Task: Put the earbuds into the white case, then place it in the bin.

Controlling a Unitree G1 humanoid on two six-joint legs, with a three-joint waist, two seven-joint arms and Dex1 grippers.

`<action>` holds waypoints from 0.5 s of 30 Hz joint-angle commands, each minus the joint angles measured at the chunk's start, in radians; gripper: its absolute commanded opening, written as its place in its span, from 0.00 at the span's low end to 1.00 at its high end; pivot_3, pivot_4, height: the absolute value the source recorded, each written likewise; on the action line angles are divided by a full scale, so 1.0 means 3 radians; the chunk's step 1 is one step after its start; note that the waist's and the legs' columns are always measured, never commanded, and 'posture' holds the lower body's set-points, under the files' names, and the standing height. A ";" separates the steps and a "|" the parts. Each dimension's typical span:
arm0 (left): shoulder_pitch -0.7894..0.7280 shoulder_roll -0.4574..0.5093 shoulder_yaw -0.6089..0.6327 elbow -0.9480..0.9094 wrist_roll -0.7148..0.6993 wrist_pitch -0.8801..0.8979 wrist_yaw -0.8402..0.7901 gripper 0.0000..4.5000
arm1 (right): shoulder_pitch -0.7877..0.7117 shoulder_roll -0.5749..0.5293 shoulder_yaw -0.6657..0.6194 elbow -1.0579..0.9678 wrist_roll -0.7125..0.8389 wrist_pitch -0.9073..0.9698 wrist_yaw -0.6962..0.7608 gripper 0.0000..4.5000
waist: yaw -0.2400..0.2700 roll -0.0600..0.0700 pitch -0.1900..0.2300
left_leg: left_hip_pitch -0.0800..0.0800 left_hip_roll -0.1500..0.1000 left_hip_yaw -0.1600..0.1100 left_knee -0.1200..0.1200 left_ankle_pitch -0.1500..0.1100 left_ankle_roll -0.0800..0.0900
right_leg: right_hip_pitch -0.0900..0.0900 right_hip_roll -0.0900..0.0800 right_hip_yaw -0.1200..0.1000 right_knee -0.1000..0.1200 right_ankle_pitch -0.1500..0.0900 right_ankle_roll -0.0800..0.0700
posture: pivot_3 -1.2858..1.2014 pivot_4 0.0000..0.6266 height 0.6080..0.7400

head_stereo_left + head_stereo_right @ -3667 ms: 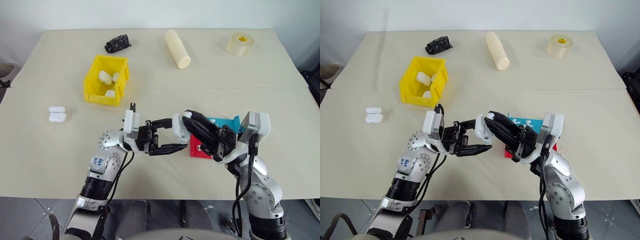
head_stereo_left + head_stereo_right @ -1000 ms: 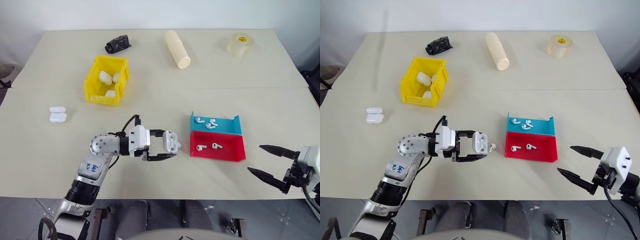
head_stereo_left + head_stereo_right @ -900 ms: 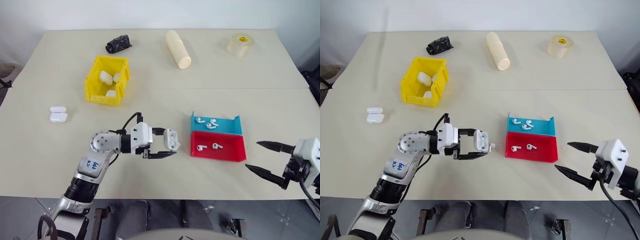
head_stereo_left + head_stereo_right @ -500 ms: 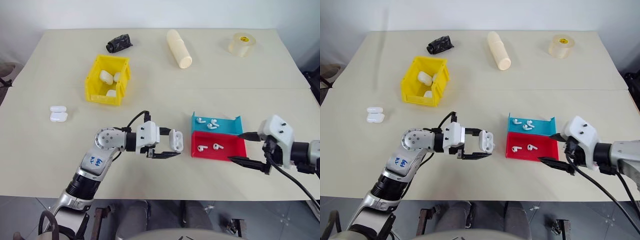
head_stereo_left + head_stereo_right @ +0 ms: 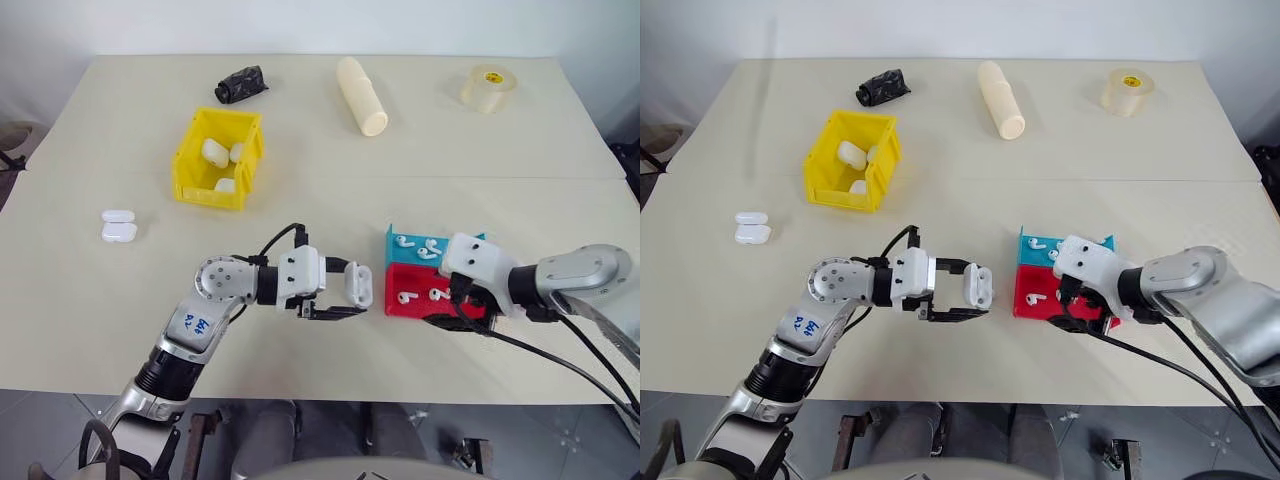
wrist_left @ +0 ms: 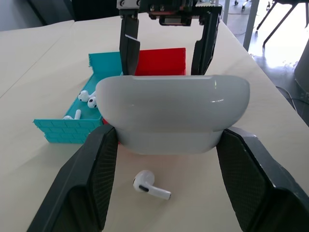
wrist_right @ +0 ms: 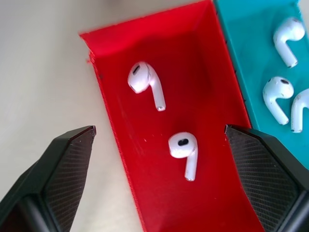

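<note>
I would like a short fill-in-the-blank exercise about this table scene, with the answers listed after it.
1. The left gripper is shut on a white ____.
2. The open right gripper is above the ____ tray, which holds two earbuds.
3. The yellow bin holds ____ white cases.
4. One loose earbud lies on the ____ below the held case.

Answers: case; red; three; table

The right gripper [image 5: 1072, 312] covers the right part of the red tray [image 5: 1032, 298] and teal tray [image 5: 1032, 249] at centre right of the head views. In the right wrist view, both trays run off the frame edges. Contents of the yellow bin [image 5: 192, 176] at upper left are white earbud cases.
</note>
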 commanded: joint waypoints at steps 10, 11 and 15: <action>0.0024 0.0001 -0.0025 -0.0191 -0.0011 0.0009 0.0094 0.61 | -0.0317 0.0004 0.0332 0.0153 -0.0527 -0.0201 0.0318 0.99 | -0.0004 0.0000 0.0000 | 0.0000 0.0001 0.0002 0.0000 0.0000 0.0000 | -0.0003 0.0001 0.0001 0.0002 0.0000 0.0000 | 0.52 0.24 1.00; 0.0025 -0.0001 -0.0026 -0.0195 -0.0013 0.0013 0.0099 0.61 | -0.0322 0.0009 0.0335 0.0149 -0.0540 -0.0199 0.0342 0.99 | -0.0004 0.0000 0.0000 | 0.0000 0.0001 0.0002 0.0000 0.0000 0.0000 | -0.0003 0.0001 0.0001 0.0002 0.0000 0.0000 | 0.52 0.24 1.00; 0.0034 -0.0007 -0.0032 -0.0204 -0.0014 0.0023 0.0112 0.61 | -0.0330 0.0015 0.0339 0.0145 -0.0590 -0.0201 0.0407 0.86 | -0.0004 0.0000 0.0000 | 0.0000 0.0001 0.0002 0.0000 0.0000 0.0000 | -0.0003 0.0002 0.0001 0.0002 0.0000 0.0000 | 0.52 0.24 1.00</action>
